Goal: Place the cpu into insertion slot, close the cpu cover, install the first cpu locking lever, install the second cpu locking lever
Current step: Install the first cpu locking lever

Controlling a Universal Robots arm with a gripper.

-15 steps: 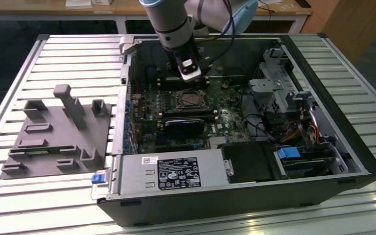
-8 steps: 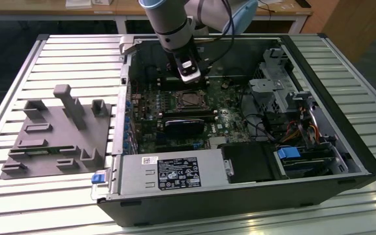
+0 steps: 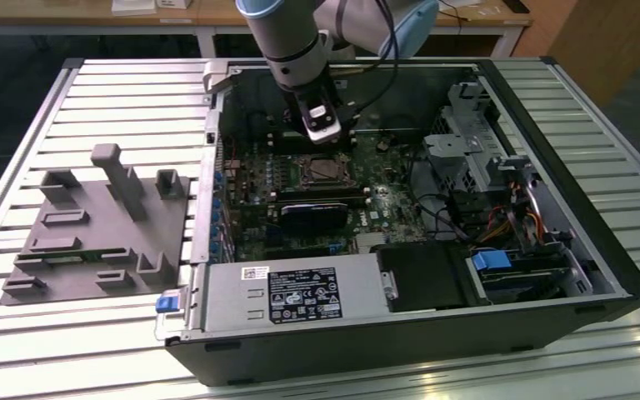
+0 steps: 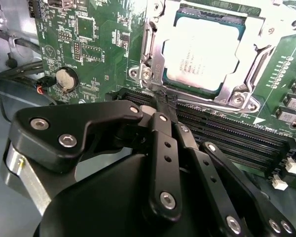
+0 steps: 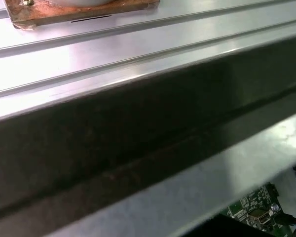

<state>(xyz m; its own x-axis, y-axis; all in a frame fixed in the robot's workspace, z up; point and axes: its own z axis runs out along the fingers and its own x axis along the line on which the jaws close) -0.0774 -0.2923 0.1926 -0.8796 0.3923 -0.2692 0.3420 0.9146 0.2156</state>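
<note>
**Gripper beside covered socket, fingers pressed together**

Landmark: insertion slot [image 4: 207,54] on the green board. The cpu [image 4: 202,52] is seen seated in it, w/ the cpu cover [image 4: 155,59] lying down around it, chip showing thru the window. The gripper [image 4: 164,101] is seen just beside the slot's memory-slot side, fingers pressed together, nothing pinched. Tips are judged near the cover's edge; contact can't be told. In the exterior view the gripper [image 3: 322,133] is placed above the slot's far edge.

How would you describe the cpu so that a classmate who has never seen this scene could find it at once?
Start at the open computer case, then the green circuit board on its floor. Just beyond the claw sits the cpu, framed by the silver cpu cover. Unlike the long black memory slots beside it, it is a flat, pale metal square.
</note>
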